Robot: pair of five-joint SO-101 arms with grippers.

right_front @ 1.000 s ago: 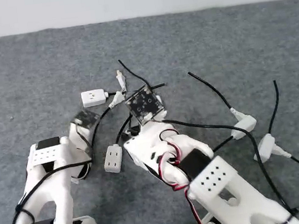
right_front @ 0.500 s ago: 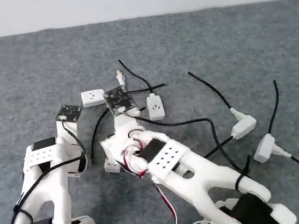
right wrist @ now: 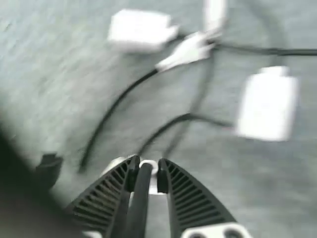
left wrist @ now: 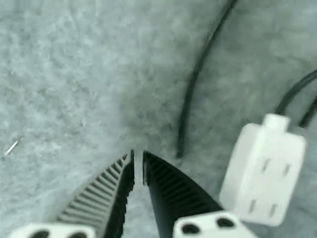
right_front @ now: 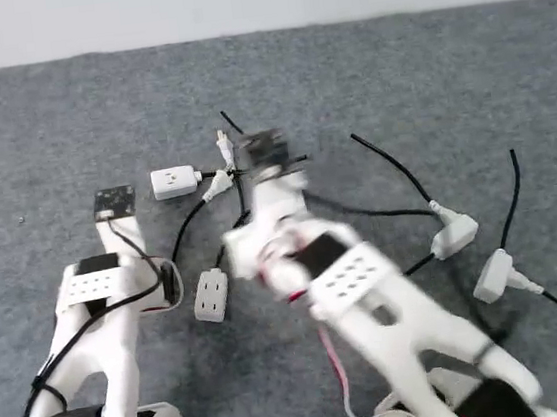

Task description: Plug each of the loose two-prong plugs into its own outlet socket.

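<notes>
1. Arm bodies of white plastic sit nearest in the high view, the left arm point(right_front: 100, 319) and the right arm point(right_front: 369, 299), both stretched out over the grey felt-like table point(right_front: 465, 77).
2. Between them a white rectangular outlet socket point(right_front: 211, 295) lies on the table, slots up and bare.
3. The left gripper point(left wrist: 137, 159) hangs just above the table with its ribbed black fingers point(left wrist: 168, 188) almost together — a sliver of gap, nothing held. A white socket block point(left wrist: 262, 173) lies just beside it, apart from the fingers.
4. Off to the right, one white two-prong plug point(right_front: 455, 236) and a second right-hand plug point(right_front: 495, 275) sit on black leads, near each other and each in a white socket.
5. The right gripper point(right wrist: 147, 166) is clamped on a black cord point(right wrist: 136, 208) that runs along between its fingers. A small white piece sits at the fingertips — I cannot tell what it is.
6. Farthest out, a far white socket point(right_front: 175, 182) lies with a small white plug point(right_front: 217, 183) loose just beside its end, and another far plug point(right_front: 223, 146) lies a little beyond.
</notes>
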